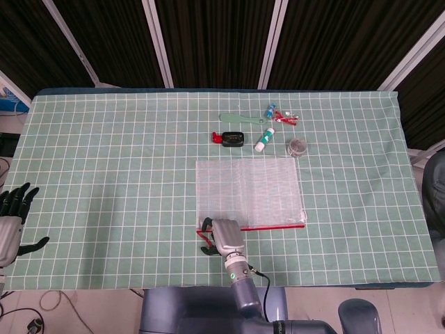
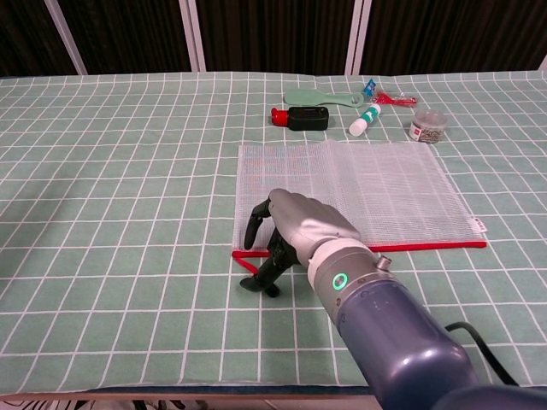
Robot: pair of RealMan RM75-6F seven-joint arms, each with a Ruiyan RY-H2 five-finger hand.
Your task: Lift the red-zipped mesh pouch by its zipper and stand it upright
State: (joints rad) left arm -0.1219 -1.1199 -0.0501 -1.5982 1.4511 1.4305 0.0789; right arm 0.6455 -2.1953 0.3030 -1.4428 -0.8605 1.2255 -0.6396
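Observation:
The clear mesh pouch (image 1: 247, 188) (image 2: 359, 179) lies flat on the green checked cloth, its red zipper (image 1: 278, 226) (image 2: 436, 246) running along the near edge. At the zipper's left end a red pull strap (image 2: 245, 259) (image 1: 204, 233) rests on the cloth. My right hand (image 1: 224, 235) (image 2: 295, 226) hovers palm-down over that corner, its fingers curled down on either side of the strap; no grip on the strap shows. My left hand (image 1: 12, 219) hovers over the table's left edge with fingers spread and nothing in it.
Behind the pouch sit a black and red object (image 1: 231, 138), a green flat tool (image 1: 240, 119), a small white bottle (image 1: 264, 140), a little clear jar (image 1: 297, 146) and red and blue bits (image 1: 281, 114). The table's near edge runs below my right forearm.

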